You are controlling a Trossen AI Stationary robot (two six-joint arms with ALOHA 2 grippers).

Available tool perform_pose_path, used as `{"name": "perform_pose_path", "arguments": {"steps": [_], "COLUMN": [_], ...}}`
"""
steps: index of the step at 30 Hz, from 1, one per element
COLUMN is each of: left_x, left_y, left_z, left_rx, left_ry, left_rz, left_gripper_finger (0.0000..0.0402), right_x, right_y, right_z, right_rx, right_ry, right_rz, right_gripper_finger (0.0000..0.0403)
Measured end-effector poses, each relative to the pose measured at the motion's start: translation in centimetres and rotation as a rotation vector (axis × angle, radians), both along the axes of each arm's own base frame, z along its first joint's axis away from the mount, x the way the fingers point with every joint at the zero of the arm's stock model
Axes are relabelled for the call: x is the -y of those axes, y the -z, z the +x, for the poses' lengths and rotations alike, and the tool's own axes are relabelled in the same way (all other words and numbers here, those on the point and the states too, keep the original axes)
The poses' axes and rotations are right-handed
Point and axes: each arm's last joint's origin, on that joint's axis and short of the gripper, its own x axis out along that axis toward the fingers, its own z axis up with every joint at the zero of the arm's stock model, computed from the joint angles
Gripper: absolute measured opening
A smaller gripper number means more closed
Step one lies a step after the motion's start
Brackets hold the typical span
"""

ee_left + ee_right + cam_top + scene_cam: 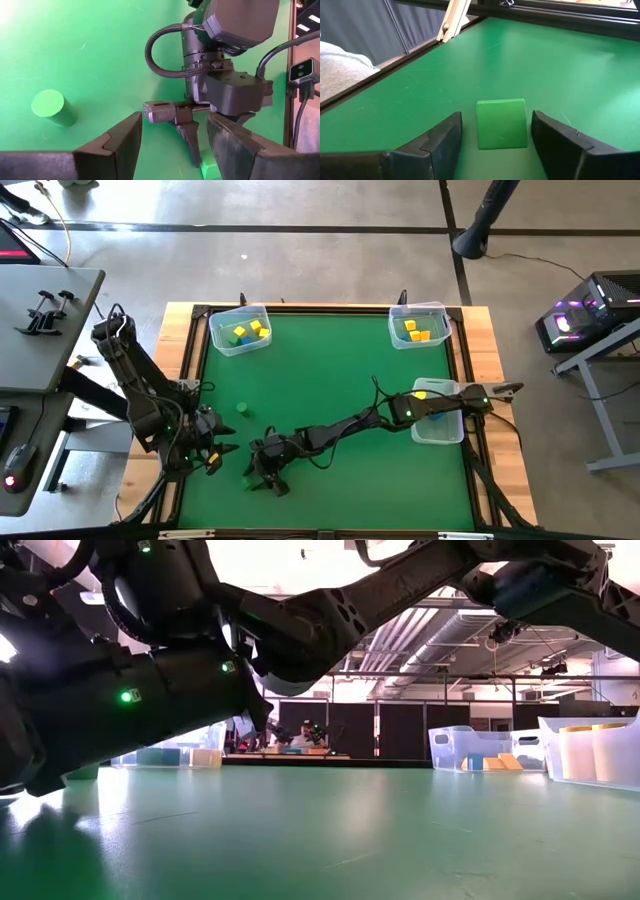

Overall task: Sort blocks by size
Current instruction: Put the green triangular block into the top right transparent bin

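A green block [501, 123] is sitting on the green tabletop [545, 60] near its front edge, between the spread fingers of my right hand [495, 145], which is gripping nothing. My left hand [172, 145] is waiting just beside it, also open and empty, with a green cylinder [51, 107] lying nearby. Yellow blocks [418, 332] are lying in the bins [240, 330] along the far edge.
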Motion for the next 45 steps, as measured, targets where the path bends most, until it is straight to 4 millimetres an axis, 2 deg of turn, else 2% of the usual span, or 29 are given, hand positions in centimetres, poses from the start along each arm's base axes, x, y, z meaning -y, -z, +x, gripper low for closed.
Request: {"name": "perform_pose_path", "arguments": {"steps": [5, 8, 11, 14, 16, 19, 22, 25, 28, 39, 45], "left_x": [0.0, 0.7, 2.7, 5.6, 7.7, 10.6, 11.9, 12.0, 12.1, 11.0, 10.2], "left_y": [0.0, -0.1, -0.4, 0.0, 1.2, 4.2, 7.6, 10.0, 10.8, 11.2, 11.4], "left_z": [0.0, 0.2, 0.6, 1.2, 1.6, 2.5, 3.3, 3.9, 4.0, 4.9, 5.8], "left_rx": [-0.004, -0.044, -0.145, -0.301, -0.378, -0.412, -0.448, -0.477, -0.456, -0.307, -0.316], "left_ry": [0.001, 0.105, 0.267, 0.357, 0.392, 0.426, 0.408, 0.336, 0.289, 0.263, 0.280], "left_rz": [-0.006, -0.007, -0.034, -0.085, -0.087, -0.073, -0.022, 0.040, 0.077, 0.278, 0.322], "left_gripper_finger": [0.0207, 0.0203, 0.0189, 0.0167, 0.0152, 0.0129, 0.0107, 0.0087, 0.0071, 0.0030, 0.0016], "right_x": [0.0, 0.1, 0.1, 0.1, 0.2, 0.2, 0.2, 0.2, 0.2, 0.2, 0.4], "right_y": [0.2, 0.3, 0.3, 0.3, 0.3, 0.3, 0.3, 0.3, 0.3, -1.2, -1.6], "right_z": [-0.1, -0.1, -0.1, -0.1, 0.0, 0.0, 0.0, 0.0, 0.0, 0.5, 0.4], "right_rx": [-0.005, -0.007, -0.007, -0.007, -0.007, -0.004, -0.002, -0.002, -0.010, -0.088, -0.150], "right_ry": [0.018, 0.019, 0.021, 0.023, 0.026, 0.028, 0.029, 0.031, 0.041, 0.056, 0.055], "right_rz": [-0.042, -0.050, -0.051, -0.052, -0.055, -0.054, -0.054, -0.053, -0.039, -0.043, -0.085], "right_gripper_finger": [0.0205, 0.0189, 0.0182, 0.0181, 0.0181, 0.0181, 0.0181, 0.0181, 0.0181, 0.0181, 0.0179]}}
